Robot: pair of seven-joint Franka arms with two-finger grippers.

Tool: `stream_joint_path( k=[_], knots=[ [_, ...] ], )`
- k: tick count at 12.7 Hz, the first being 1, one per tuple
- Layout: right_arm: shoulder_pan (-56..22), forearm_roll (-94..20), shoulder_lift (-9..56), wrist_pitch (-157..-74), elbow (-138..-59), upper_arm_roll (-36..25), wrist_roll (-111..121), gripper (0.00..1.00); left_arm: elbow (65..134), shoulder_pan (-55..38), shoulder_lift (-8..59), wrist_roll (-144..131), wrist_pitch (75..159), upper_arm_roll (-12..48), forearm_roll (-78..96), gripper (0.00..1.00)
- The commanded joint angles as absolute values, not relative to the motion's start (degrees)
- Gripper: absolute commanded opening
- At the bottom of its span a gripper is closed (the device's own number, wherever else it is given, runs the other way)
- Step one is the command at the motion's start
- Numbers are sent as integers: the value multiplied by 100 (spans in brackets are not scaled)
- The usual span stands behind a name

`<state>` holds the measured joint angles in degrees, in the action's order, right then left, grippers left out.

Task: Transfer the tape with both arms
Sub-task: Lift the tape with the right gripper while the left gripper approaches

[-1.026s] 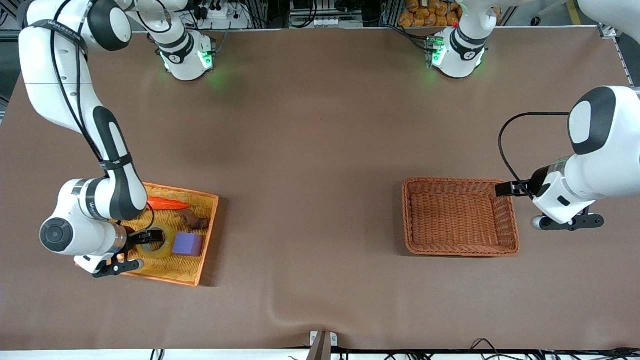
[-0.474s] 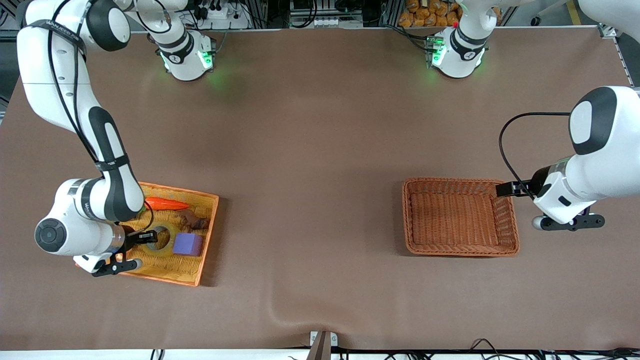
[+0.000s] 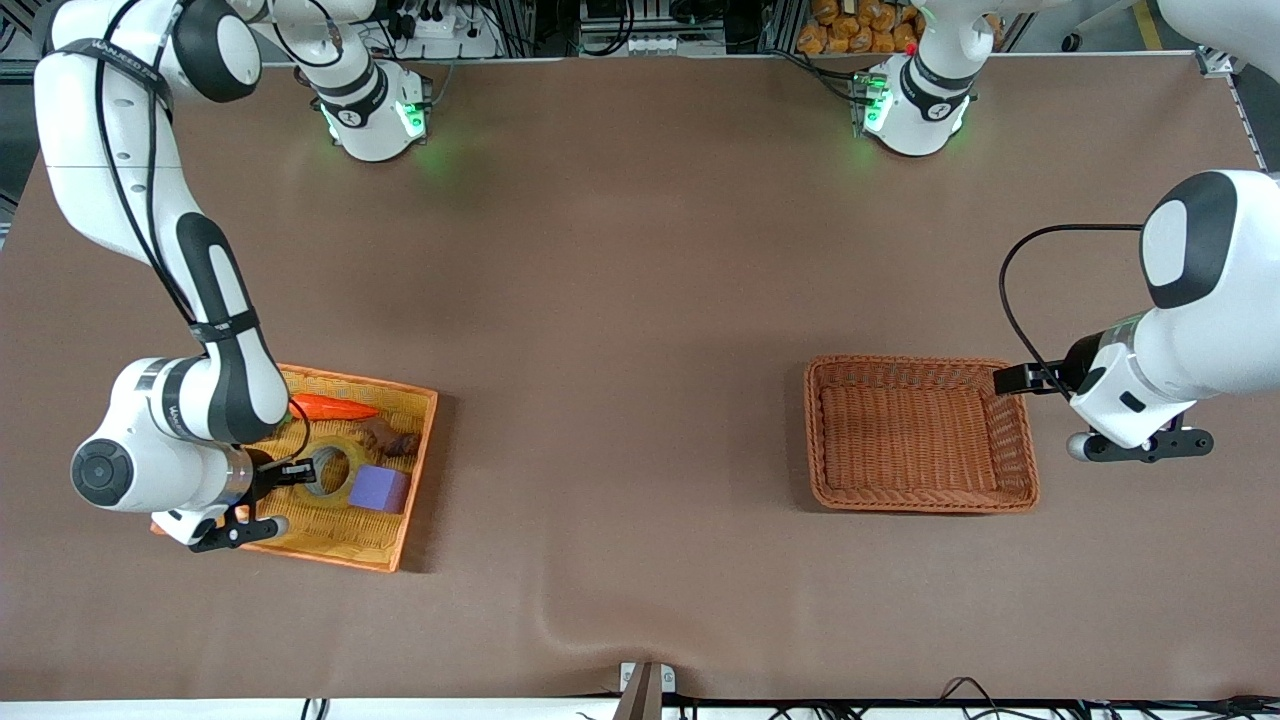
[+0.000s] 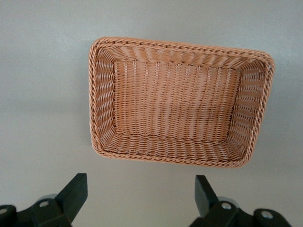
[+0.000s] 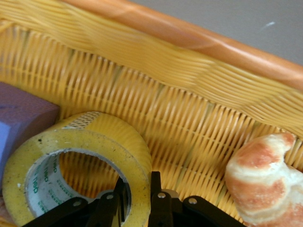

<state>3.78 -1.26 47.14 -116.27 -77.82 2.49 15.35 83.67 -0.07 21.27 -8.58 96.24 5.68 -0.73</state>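
Pinched across the wall of the yellowish translucent ring of packing tape (image 5: 78, 158), one finger inside the wide hole and one outside, the right gripper (image 5: 137, 198) has its jaws closed on the roll. That roll appears tipped up in the shallow yellow woven tray with an orange rim (image 3: 415, 455), at the right arm's end of the table, which suggests a lift is under way. A purple cube (image 3: 378, 489) sits just beside the tape, an orange carrot (image 3: 333, 407) lies farther from the front camera, and a golden croissant (image 5: 262, 179) rests close by, so rising straight up looks safest. Over the table by the empty brown wicker basket (image 4: 102, 94), the left gripper (image 4: 137, 198) waits, jaws spread wide. Bare brown tabletop (image 3: 620, 380) between tray and basket leaves ample room for a handover.
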Motion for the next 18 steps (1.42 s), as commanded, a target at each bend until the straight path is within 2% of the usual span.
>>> stream_joint_path(
  k=[1,5,9,10,12,16,18],
  knots=[
    [466,-237,4623,-11120,-7288,422,2221,0,8306,-114,2144,-1219,9633,597,26,100],
    [589,-246,4430,-10338,-6584,439,2979,0,8297,-702,2258,-2116,9984,598,9,100],
    [519,-1403,4219,-10266,-6557,877,2953,0,8288,-1168,2417,-3197,10335,606,44,100],
    [423,-1354,4149,-10274,-6557,1157,2927,0,8288,-1291,2513,-3539,10475,606,53,100],
    [-129,-716,4017,-10301,-6557,1143,2491,0,8288,-1572,2662,-4093,10739,606,53,100],
    [-885,314,3684,-10231,-6670,1169,-239,0,8288,-1836,3066,-4245,11450,615,184,100],
    [-1211,404,3709,-9784,-6715,1186,-834,0,8314,-1846,3242,-4254,11636,615,185,100]
  ],
)
